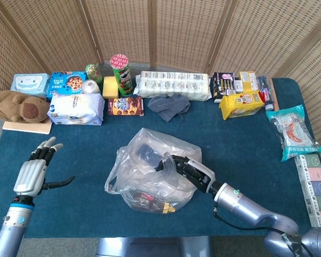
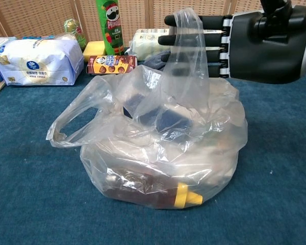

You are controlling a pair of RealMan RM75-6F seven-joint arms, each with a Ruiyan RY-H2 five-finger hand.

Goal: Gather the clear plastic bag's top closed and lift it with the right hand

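Most of the job was ahead of me, as far as I could judge. On the blue table (image 1: 246, 150) the clear plastic bag (image 1: 150, 179) sat squat near the front edge, its base fully on the cloth and its load, a dark box and a brown bottle with a yellow cap (image 2: 186, 196), lying low inside. Its top was not gathered: one handle loop (image 2: 71, 130) trailed out loose toward my left side, while the other handle (image 2: 191, 43) stood up and lay draped over my right hand (image 2: 229, 43). That hand reached in over the bag's mouth with its fingers (image 2: 194, 23) stretched out nearly straight and side by side, so I read it as hooked under the film rather than clenched on it; where the thumb lay I could not tell from either camera. My left hand (image 1: 32, 171) hovered well apart from the bag near the table's left end, palm turned inward, fingers spread and holding nothing. So I counted one handle caught and nothing more; I reckoned the loose loop had to be drawn in beside the first, the fingers curled round both, and only then the lift, which I expected to go heavy and lopsided with the bottle at the bottom.
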